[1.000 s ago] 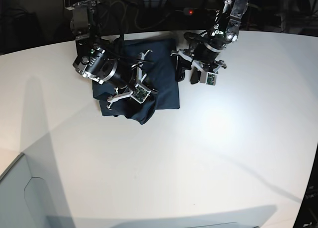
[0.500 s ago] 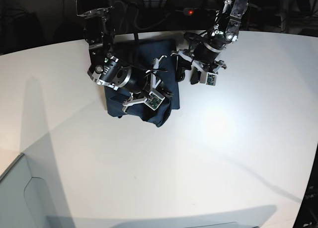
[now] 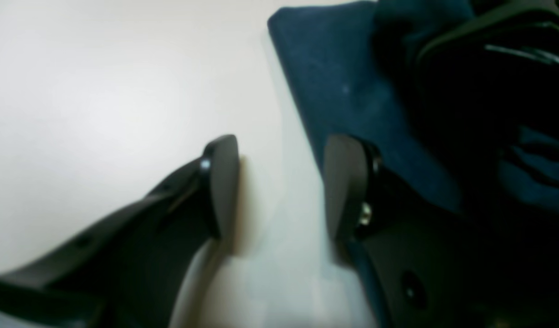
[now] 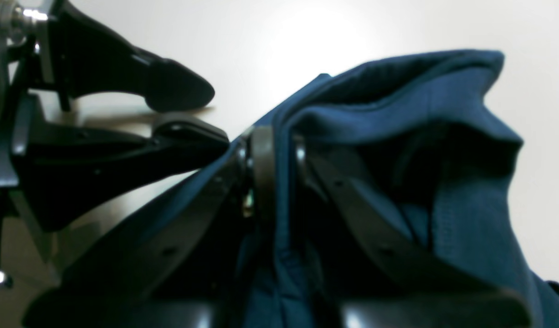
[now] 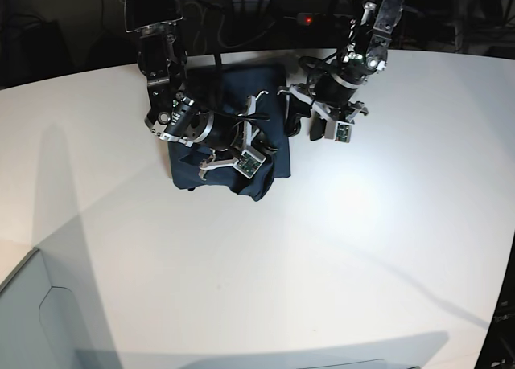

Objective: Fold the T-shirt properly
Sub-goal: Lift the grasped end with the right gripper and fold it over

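Navy-blue cotton fills the near part of the right wrist view, where the right gripper (image 4: 274, 157) is clamped on a raised fold of the T-shirt (image 4: 397, 123), one layer of cloth pinched edge-up between its two black fingers (image 4: 261, 159). In the base view that arm reaches down from the far edge of the white table (image 5: 322, 264) with its wrist bent toward the near right corner of the garment, and the T-shirt (image 5: 241, 96) lies bunched into a rough square under it, its near edge lifted and hanging from the claw (image 5: 253, 156). Beyond and to the side, the left gripper (image 5: 310, 126) hangs at the garment's right edge, its arm coming down steeply from the back of the table. The left wrist view shows its jaws well apart with bare table between them, one finger (image 3: 222, 182) over the white surface and the other (image 3: 345, 182) against the hem of the T-shirt (image 3: 334, 82), holding nothing. Against the oldest base view, the right arm has swung across toward the left gripper, carrying the pinched cloth over so that the shirt's left side is now narrower and doubled up; the left arm has kept almost the same place and pose.
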